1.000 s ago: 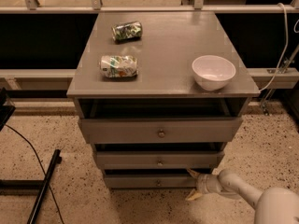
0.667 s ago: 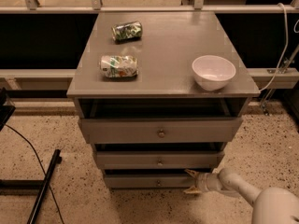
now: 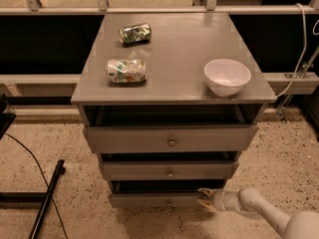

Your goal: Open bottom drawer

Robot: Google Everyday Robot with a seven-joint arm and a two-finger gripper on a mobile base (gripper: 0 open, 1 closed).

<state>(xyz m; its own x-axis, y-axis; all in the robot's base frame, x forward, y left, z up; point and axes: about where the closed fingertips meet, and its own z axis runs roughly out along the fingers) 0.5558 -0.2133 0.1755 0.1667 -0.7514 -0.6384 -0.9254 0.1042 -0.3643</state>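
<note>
The bottom drawer [image 3: 149, 199] is the slimmest grey front, lowest of three on the grey cabinet, with a small round metal knob [image 3: 169, 202] at its centre. It stands slightly pulled out, with a dark gap above it. My gripper [image 3: 204, 198] reaches in from the lower right on a white arm and sits at the right end of the bottom drawer front, its fingertips one above the other with a gap between, spanning the front's top edge.
The middle drawer [image 3: 168, 170] and the top drawer [image 3: 170, 139] are also partly out. On the cabinet top [image 3: 189, 39] lie a white bowl [image 3: 227, 76] and two crushed cans [image 3: 127, 70] [image 3: 134, 33]. A black cable and stand [image 3: 45, 198] lie on the speckled floor at left.
My gripper has shifted slightly outward, along with the right end of the bottom drawer front. The bottom drawer is further out; the other drawers look unchanged.
</note>
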